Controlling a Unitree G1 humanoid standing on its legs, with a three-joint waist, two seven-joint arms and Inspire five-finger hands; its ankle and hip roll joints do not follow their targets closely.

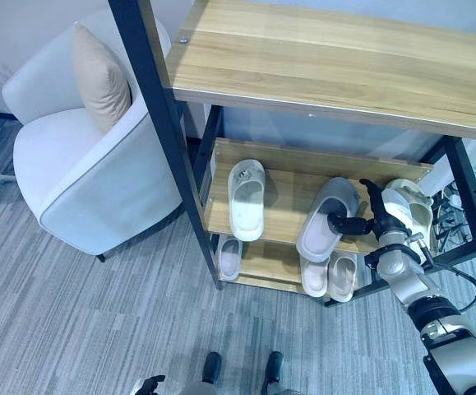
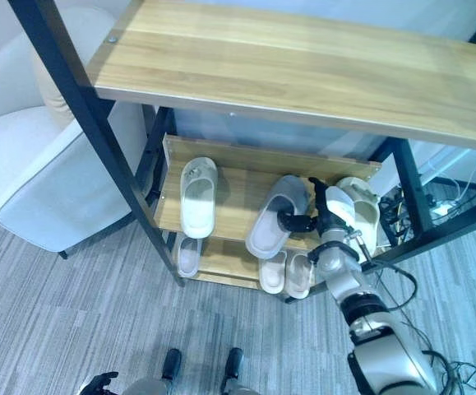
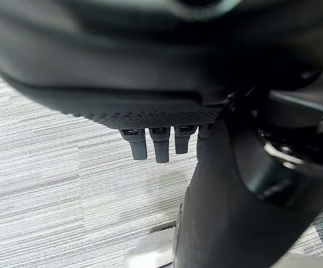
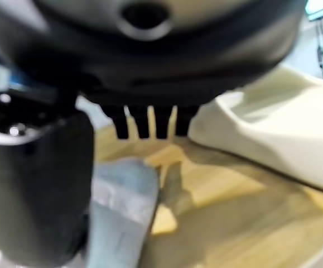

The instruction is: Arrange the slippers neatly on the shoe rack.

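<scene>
**Inspector:** On the middle shelf (image 1: 303,169), a grey slipper (image 1: 326,218) lies slanted, its heel hanging past the front edge. The right robot hand (image 1: 367,218) has its thumb inside the slipper's opening; whether the fingers close on it I cannot tell.

**Clerk:** Why slanted?

**Inspector:** My judgement: the hand is about to lift it; it does not lie square like the white slipper (image 1: 247,197) well to its left. A cream slipper (image 1: 414,210) sits just behind the hand.

**Clerk:** And below?

**Inspector:** A pair (image 1: 330,276) and one single slipper (image 1: 230,257) lie on the bottom shelf.

**Clerk:** The left robot hand (image 3: 155,142)?

**Inspector:** Idle over the floor (image 3: 49,184), fingers relaxed, holding nothing.
</scene>
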